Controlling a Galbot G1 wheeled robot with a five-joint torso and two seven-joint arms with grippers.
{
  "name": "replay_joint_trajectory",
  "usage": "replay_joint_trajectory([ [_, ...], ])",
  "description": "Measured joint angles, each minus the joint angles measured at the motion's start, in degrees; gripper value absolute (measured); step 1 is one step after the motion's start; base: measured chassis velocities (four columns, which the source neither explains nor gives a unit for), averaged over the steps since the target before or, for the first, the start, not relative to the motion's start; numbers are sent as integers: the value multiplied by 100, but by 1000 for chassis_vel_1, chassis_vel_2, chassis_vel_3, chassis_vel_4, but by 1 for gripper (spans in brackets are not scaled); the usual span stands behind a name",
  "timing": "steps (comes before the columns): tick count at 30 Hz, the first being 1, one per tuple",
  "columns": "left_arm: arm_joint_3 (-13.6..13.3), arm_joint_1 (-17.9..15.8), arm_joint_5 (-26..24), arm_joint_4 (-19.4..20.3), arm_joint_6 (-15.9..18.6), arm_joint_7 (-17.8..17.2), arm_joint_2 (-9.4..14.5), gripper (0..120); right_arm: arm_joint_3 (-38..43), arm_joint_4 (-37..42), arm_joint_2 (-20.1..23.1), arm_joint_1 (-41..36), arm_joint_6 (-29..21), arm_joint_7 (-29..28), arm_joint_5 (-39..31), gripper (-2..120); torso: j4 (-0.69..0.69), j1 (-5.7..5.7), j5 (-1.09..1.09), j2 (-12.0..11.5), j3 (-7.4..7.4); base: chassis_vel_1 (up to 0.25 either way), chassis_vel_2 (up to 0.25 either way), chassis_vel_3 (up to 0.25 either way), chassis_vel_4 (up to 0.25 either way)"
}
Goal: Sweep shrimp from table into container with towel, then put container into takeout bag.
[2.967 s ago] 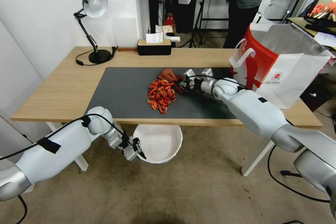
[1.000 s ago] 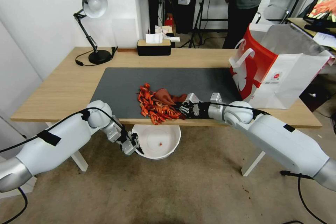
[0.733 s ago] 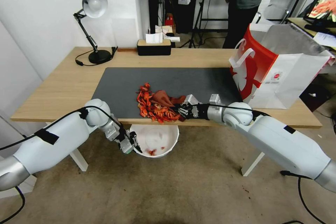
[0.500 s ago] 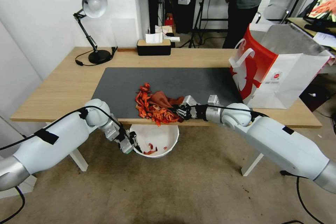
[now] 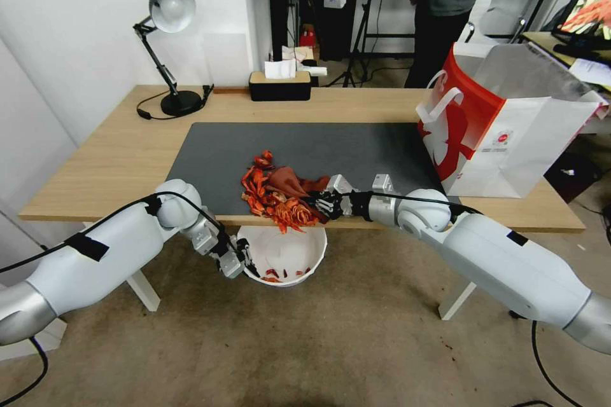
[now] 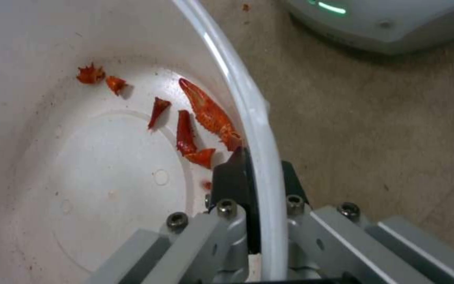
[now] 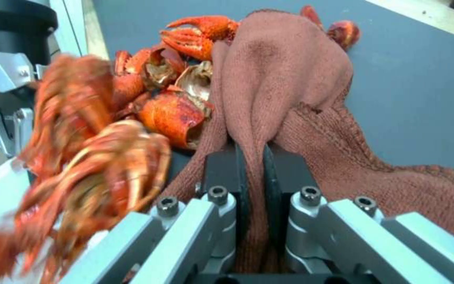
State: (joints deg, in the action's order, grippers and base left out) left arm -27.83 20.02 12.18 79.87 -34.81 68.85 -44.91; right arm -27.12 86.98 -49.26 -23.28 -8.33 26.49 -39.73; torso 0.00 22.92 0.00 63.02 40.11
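Right pincer [image 5: 320, 203] clamped on towel [image 5: 287, 180] at desk [image 5: 114, 159] near edge, shrimp [image 5: 270, 200] heaped at its 9 o'clock, some spilling over. Left pincer [image 5: 244, 259] gripped on container [image 5: 299, 243] rim below edge, few pieces inside. Bag [image 5: 509, 133] upright at 3 o'clock.

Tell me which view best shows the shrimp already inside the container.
The left wrist view: several shrimp pieces lie on the container floor beside the left claw. The head view shows them small; the right wrist view shows those on the table.
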Motion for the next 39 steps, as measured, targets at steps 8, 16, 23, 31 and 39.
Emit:
replay_joint_trajectory([
  [8,1,-13,-7,-38,-23,1,-6,0,127,204,11,-213,-17,-58,25,5,1,0,0,-1,0,0,0,0,0],
  [16,2,-36,-15,-61,-26,2,-18,0,238,429,140,-378,-32,-60,34,5,0,0,0,-1,-1,0,0,0,0],
  [23,-18,-62,-22,-83,-26,2,-40,0,443,630,299,-590,-30,-68,36,5,-1,0,0,-1,0,0,0,0,0],
  [31,-32,-89,-29,-77,-24,3,7,0,637,724,369,-696,-2,-87,30,5,0,0,0,0,-1,0,0,0,0],
  [39,3,-84,-31,-88,-20,5,39,0,822,827,456,-736,26,-92,-33,5,-1,0,0,0,-1,0,0,0,0],
])
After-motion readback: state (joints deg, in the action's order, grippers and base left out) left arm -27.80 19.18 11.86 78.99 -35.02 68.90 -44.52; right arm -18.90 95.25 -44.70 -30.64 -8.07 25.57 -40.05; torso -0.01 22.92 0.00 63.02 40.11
